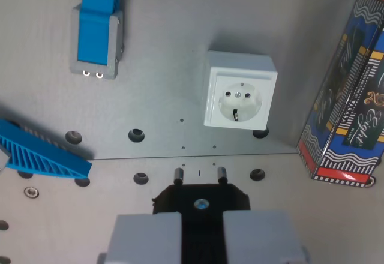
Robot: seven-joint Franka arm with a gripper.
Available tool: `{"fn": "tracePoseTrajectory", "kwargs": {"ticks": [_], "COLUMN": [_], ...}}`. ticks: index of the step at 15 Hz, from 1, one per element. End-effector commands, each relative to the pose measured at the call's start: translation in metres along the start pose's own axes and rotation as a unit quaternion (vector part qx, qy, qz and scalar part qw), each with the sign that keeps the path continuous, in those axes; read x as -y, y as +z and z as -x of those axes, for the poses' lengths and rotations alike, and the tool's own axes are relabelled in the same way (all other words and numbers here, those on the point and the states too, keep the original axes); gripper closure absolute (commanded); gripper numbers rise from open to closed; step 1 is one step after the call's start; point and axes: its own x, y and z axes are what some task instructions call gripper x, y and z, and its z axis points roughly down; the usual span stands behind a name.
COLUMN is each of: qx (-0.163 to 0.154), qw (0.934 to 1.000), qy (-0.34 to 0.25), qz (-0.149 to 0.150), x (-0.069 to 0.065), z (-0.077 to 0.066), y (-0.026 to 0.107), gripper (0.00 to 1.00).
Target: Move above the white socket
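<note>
Seen through the wrist view, the gripper is hanging at the bottom edge of the frame, its two grey fingers closing on a black plug whose two metal pins are pointing up the picture toward the middle of the scene. The white socket is sitting on a grey metal plate, a little toward the wrist view's right of centre and well apart from the pins, its round recess facing the camera. The plate is showing a seam running across the picture just above the pins, and a scatter of dark round holes is lining up on either side of it. A grey-and-blue block is standing at the upper part of the wrist view's left, and a blue ribbed piece is lying slantwise at the left edge. A tall patterned box in dark blue with red, white and gold bands is standing at the wrist view's right edge, just beside the socket but not touching it. Nothing of the room beyond the plate is showing.
</note>
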Motion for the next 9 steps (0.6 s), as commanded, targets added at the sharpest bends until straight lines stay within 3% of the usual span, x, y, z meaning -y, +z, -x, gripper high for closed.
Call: {"fn": "tracePoseTrajectory", "kwargs": {"ticks": [1, 9], "qx": [-0.046, -0.041], "qw": [0.9986, 0.9983], "qy": [0.024, 0.04], "qz": [-0.005, -0.006], "x": [-0.005, -0.014], "z": [0.005, 0.014], "y": [0.014, 0.053], "gripper": [1.0, 1.0]}}
